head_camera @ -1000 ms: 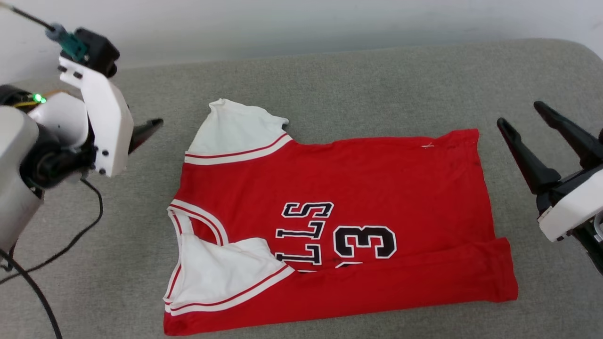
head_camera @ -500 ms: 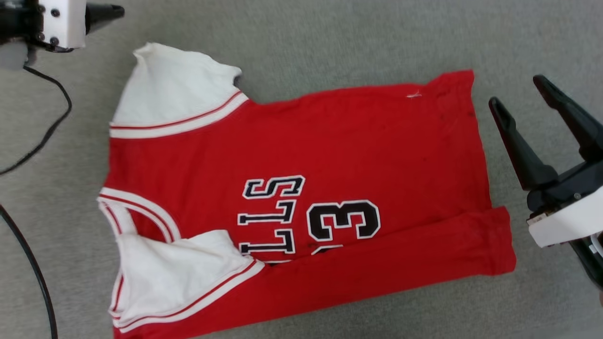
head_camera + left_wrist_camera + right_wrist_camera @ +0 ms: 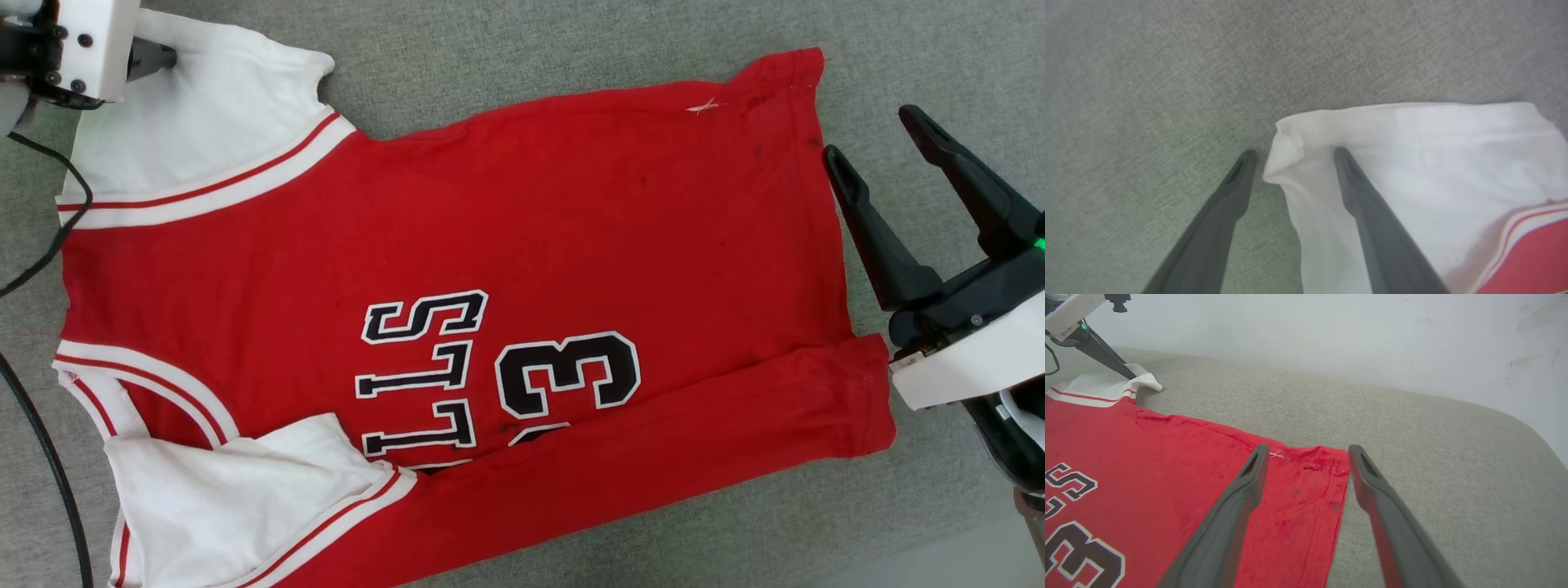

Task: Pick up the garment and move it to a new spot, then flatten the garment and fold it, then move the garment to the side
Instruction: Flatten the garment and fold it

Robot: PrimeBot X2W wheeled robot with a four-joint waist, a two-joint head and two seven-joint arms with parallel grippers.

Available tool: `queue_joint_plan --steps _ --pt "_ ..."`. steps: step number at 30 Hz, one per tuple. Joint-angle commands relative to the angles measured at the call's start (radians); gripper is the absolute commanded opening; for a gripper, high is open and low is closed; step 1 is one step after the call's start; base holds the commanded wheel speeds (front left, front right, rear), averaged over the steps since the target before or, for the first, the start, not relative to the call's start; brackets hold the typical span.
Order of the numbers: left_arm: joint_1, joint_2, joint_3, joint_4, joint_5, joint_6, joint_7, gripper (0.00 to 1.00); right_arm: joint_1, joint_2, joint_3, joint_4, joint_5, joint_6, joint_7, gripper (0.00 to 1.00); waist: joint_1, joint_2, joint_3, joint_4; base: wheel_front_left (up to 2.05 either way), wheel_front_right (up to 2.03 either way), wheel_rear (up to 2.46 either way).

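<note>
Both wide, empty: left pincer [image 3: 1293,153] straddling shirt [image 3: 490,204] sleeve tip, right pincer [image 3: 1308,448] at hem corner; apparently fold step, pinch next.

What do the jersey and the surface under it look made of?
Jersey: likely soft cotton-type knit, matte; it creases limply and shows a stitched hem. Its number 3: flat black with white outline, printed or sewn on, cannot tell. Surface: grey woven upholstery, matte, with a fine flecked weave, probably a padded cushion given its rounded edge.
</note>
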Motion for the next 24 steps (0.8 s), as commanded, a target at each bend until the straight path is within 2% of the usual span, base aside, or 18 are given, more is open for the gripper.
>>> queue_joint_plan --steps 1,2,3,4,9,14,16,20,24 --pt "0.025 0.002 -0.009 0.007 -0.002 -0.006 0.003 1.00 -0.013 0.002 0.000 0.001 0.002 0.000 -0.008 1.00 -0.0002 0.0000 0.003 -0.001 0.00 0.00 0.00" --pt "0.034 -0.002 -0.014 0.013 -0.004 -0.006 0.005 1.00 -0.013 0.000 -0.002 0.005 0.004 0.000 -0.007 1.00 -0.0002 0.0000 0.005 0.000 0.00 0.00 0.00" --pt "0.040 -0.005 -0.018 0.015 -0.007 -0.011 0.007 0.95 -0.013 -0.002 -0.004 0.010 0.007 0.000 -0.006 1.00 -0.0002 0.0000 0.006 0.002 0.00 0.00 0.00" --pt "0.042 -0.008 -0.021 0.018 -0.010 -0.013 0.006 0.00 -0.016 -0.005 -0.004 0.013 0.009 0.000 -0.005 1.00 -0.0002 0.0000 0.005 0.004 0.00 0.00 0.00" --pt "0.028 -0.024 -0.030 0.018 -0.004 -0.023 -0.026 0.00 -0.049 -0.035 -0.015 0.031 0.017 0.000 0.015 1.00 -0.0002 0.0000 -0.021 0.027 0.00 0.00 0.00" --pt "0.011 -0.050 -0.051 -0.011 0.000 -0.029 -0.075 0.00 -0.129 -0.117 -0.025 0.053 0.026 0.000 0.092 1.00 -0.0002 0.0000 -0.072 0.071 0.00 0.00 0.00" --pt "0.008 -0.055 -0.065 -0.035 -0.005 -0.030 -0.095 0.00 -0.170 -0.172 0.002 0.067 0.046 0.000 0.171 1.00 -0.0002 0.0000 -0.089 0.089 0.00 0.00 0.00" --pt "0.004 -0.053 -0.092 -0.091 -0.019 -0.030 -0.134 0.00 -0.275 -0.290 0.078 0.115 0.146 0.000 0.393 1.00 -0.0002 0.0000 -0.109 0.126 0.00 0.00 0.00" --pt "-0.008 -0.050 -0.134 -0.157 -0.026 -0.030 -0.157 0.00 -0.387 -0.374 0.181 0.169 0.240 0.000 0.595 1.00 -0.0002 0.0000 -0.109 0.160 0.00 0.00 0.00"
